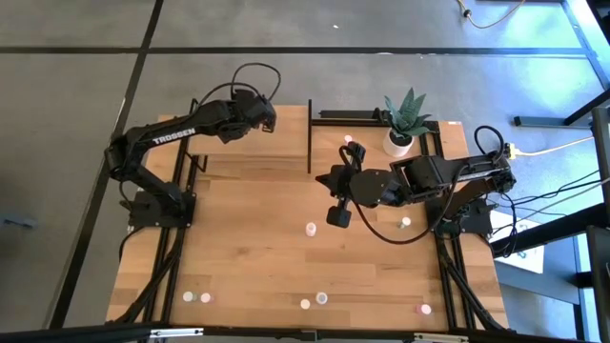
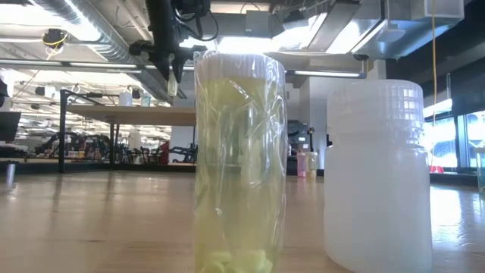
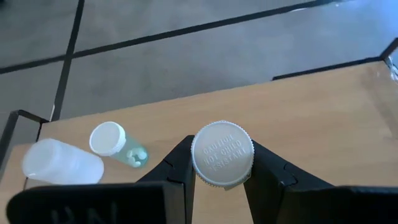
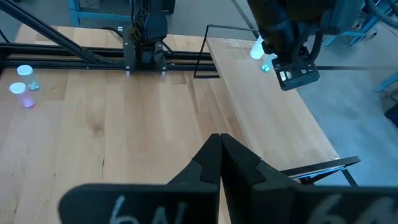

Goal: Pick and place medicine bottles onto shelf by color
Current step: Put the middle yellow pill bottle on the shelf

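Our left gripper (image 3: 222, 171) clamps a white-capped medicine bottle (image 3: 222, 154) above the shelf (image 3: 311, 106), near the two bottles standing at its corner (image 3: 118, 144). We should lower it upright beside them before releasing. Our right gripper (image 4: 219, 163), pinched shut on nothing, waits over mid-table.

The left pincer (image 3: 222, 180) is reached out toward eleven o'clock, its fingers (image 3: 177, 171) clamped on a white-capped bottle (image 3: 222, 154). The right pincer (image 4: 219, 163), fingers pressed together, points to nine o'clock mid-bench.
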Robot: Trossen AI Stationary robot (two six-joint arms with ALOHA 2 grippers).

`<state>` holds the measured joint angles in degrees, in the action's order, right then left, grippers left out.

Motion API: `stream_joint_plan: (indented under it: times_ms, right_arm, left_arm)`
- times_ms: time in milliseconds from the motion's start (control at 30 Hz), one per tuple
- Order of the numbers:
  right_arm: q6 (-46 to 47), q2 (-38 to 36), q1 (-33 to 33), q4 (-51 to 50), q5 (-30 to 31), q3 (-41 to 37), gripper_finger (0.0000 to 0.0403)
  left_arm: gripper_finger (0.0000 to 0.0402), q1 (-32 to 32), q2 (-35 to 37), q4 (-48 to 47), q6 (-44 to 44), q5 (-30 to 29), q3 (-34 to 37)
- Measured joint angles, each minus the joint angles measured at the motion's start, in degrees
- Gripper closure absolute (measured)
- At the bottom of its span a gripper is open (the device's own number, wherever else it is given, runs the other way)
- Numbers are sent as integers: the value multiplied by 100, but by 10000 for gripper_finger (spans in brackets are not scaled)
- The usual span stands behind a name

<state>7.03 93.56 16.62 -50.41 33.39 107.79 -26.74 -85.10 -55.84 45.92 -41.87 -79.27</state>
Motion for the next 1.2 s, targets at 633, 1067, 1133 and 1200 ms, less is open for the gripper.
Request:
stream_joint_plan:
  times_ms: [633,1067,1133,1200]
  right_arm:
    - [-2,0,0,0,2,0,395]
    - [-4,0,-2,-4,4,0,395]
    - [-4,0,-2,-4,4,0,395]
    - [-4,0,-2,-4,4,0,395]
  left_arm:
    - [311,-151,-4,788,480,-218,885]
    - [311,-162,-4,1348,456,-441,1139]
    - [311,-164,-4,1356,456,-510,1139]
    - [311,-183,-4,1354,453,-520,1139]
